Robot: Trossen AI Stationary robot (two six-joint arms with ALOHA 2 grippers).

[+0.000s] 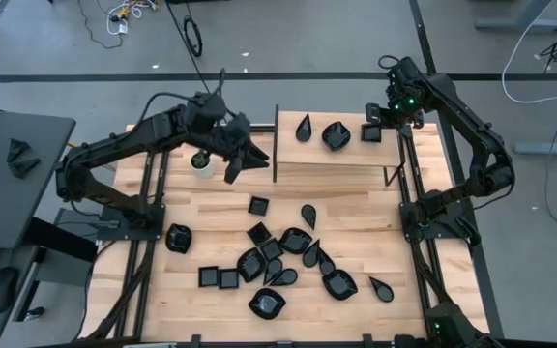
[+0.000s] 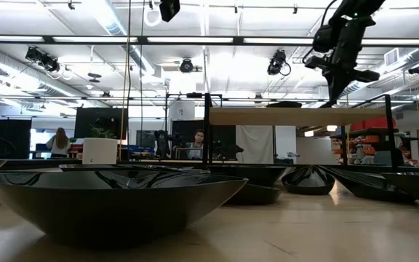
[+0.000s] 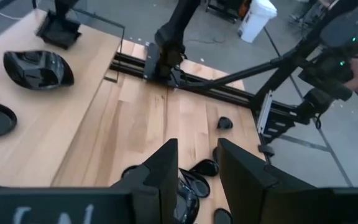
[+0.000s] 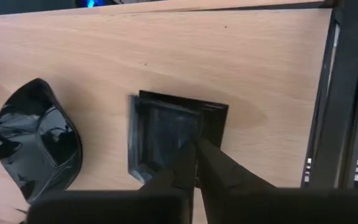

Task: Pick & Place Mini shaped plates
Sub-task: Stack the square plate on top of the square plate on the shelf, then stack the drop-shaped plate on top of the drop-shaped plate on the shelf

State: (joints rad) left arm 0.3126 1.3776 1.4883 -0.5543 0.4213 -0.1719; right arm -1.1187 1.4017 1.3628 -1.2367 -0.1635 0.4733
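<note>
Right arm – base at the right edge of the tabletop, elbow bent outward, forearm reaching to the far right corner. Right tool (image 4: 194, 163) points down, its two fingers (image 4: 219, 171) nearly together with only a thin gap. Left arm – folded from the left edge, forearm stretched toward the middle at the far side. Left tool (image 3: 197, 171) raised, tilted forward, fingers (image 3: 166, 168) parted, nothing between them.

High view straight down; low view level across table (image 1: 356, 208); wrist views close, sharing shelf (image 1: 337, 159).
</note>
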